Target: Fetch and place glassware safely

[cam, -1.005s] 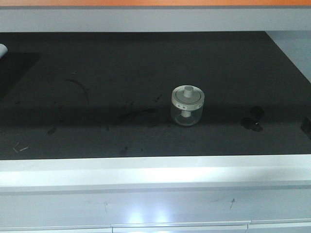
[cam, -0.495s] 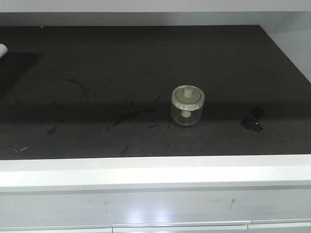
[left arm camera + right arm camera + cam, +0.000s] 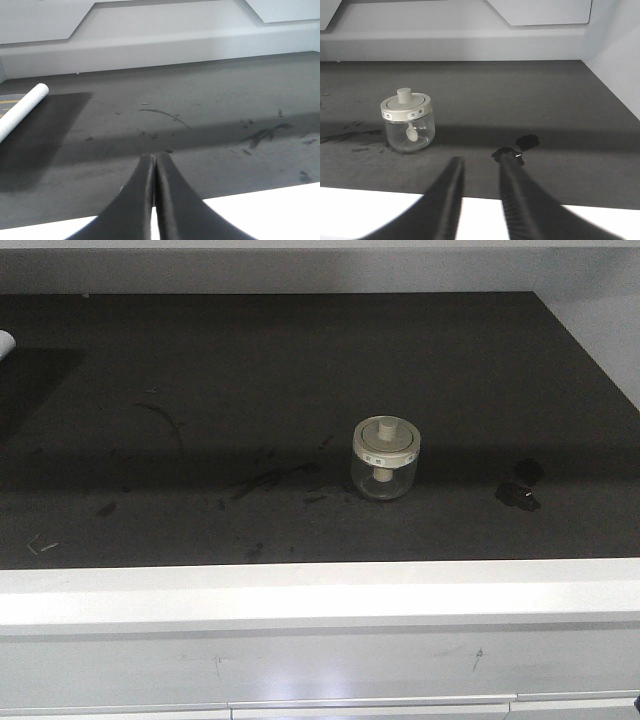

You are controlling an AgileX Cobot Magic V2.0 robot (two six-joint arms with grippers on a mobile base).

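Ahead and left of right fingers (image 3: 506, 167), spread and empty, ready for a grasp: glass jar (image 3: 407, 122), upright on dark worktop (image 3: 520, 100), lid on against spills; left fingers (image 3: 154, 167) pressed together, idle, holding nothing.

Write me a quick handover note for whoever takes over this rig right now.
Left gripper: shut, empty, at the counter's front edge.
Right gripper: open, empty, short of the glass jar, which sits left of its line.
Jar: upright on the dark counter, lid on, nothing touching it.
Done: no grasp yet.
Left: reach, grip, lift and place the jar.
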